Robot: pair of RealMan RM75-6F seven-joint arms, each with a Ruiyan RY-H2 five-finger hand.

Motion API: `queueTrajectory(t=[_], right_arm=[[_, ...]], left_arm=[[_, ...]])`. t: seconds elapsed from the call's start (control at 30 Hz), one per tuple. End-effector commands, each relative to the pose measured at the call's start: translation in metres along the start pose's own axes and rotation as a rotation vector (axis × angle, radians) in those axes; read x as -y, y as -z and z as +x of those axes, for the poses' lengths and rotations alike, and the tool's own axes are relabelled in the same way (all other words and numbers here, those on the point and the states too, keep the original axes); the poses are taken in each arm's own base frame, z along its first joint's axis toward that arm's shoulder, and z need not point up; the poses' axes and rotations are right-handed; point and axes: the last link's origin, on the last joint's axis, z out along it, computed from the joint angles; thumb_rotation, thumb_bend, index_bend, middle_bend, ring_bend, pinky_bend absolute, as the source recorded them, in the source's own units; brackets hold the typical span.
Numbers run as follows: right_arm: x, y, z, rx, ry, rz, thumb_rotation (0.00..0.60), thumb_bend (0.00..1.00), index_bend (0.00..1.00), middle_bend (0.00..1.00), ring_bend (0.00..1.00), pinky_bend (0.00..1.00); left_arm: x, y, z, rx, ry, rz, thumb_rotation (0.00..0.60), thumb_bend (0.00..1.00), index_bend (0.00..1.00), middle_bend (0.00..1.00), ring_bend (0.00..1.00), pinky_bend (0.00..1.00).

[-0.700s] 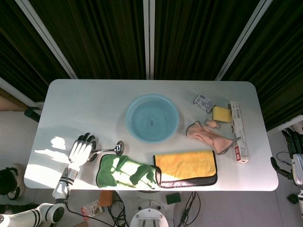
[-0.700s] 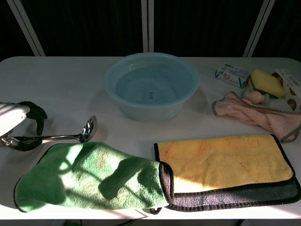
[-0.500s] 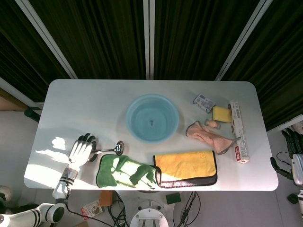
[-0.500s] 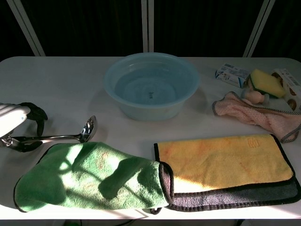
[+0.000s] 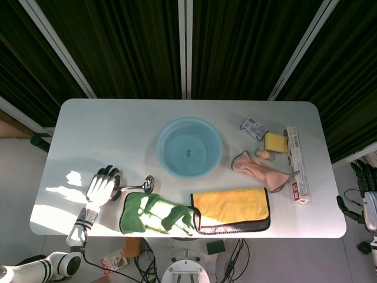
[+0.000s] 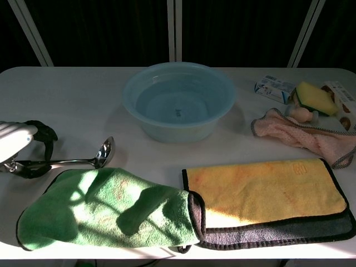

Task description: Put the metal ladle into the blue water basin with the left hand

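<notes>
The metal ladle (image 5: pixel 136 186) (image 6: pixel 78 160) lies flat on the white table, bowl pointing right, just above the green cloth. My left hand (image 5: pixel 101 185) (image 6: pixel 22 147) sits over the handle's left end, dark fingers curled above it and the thumb below, gripping it. The blue water basin (image 5: pixel 189 146) (image 6: pixel 178 100) stands at the table's middle, up and to the right of the ladle. My right hand (image 5: pixel 364 184) hangs off the table's right edge, holding nothing, with its fingers apart.
A green cloth (image 6: pixel 105 207) and a yellow cloth (image 6: pixel 267 192) lie along the front edge. At the right are a pink cloth (image 6: pixel 303 136), a yellow sponge (image 6: pixel 314 97), a small packet (image 6: pixel 273 87) and a long box (image 5: pixel 297 164).
My left hand has shifted slightly and its fingers have closed a little more round the handle. The ladle lies where it was.
</notes>
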Motion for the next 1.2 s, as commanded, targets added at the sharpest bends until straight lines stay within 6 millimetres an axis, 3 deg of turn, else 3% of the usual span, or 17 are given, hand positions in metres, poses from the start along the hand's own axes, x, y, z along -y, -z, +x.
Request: queueTrajectory(t=[0.03, 0.33, 0.63, 1.0, 1.13, 1.2], right_arm=[[0.000, 0.000, 0.000, -0.001, 0.000, 0.000, 0.600, 0.35, 0.00, 0.00, 0.00, 0.00], [0.000, 0.000, 0.001, -0.003, 0.000, 0.000, 0.600, 0.35, 0.00, 0.00, 0.00, 0.00], [-0.001, 0.000, 0.001, -0.002, 0.000, 0.001, 0.600, 0.35, 0.00, 0.00, 0.00, 0.00], [-0.001, 0.000, 0.002, -0.001, -0.005, 0.003, 0.600, 0.35, 0.00, 0.00, 0.00, 0.00], [0.000, 0.000, 0.001, 0.001, -0.003, 0.006, 0.600, 0.35, 0.00, 0.00, 0.00, 0.00], [0.000, 0.000, 0.001, 0.000, -0.003, 0.007, 0.600, 0.35, 0.00, 0.00, 0.00, 0.00]], left_arm=[[0.000, 0.000, 0.000, -0.002, 0.001, -0.001, 0.551, 0.31, 0.54, 0.24, 0.12, 0.22], [-0.001, 0.000, 0.003, -0.008, 0.040, -0.006, 0.594, 0.35, 0.60, 0.26, 0.13, 0.22], [-0.002, 0.000, 0.019, -0.067, 0.143, -0.024, 0.600, 0.40, 0.67, 0.35, 0.18, 0.26], [0.004, 0.000, 0.042, -0.121, 0.329, -0.059, 0.600, 0.44, 0.72, 0.54, 0.38, 0.54], [0.005, 0.001, 0.050, -0.133, 0.359, -0.083, 0.600, 0.45, 0.74, 0.58, 0.45, 0.67], [0.005, 0.000, 0.056, -0.137, 0.370, -0.090, 0.600, 0.45, 0.74, 0.58, 0.46, 0.68]])
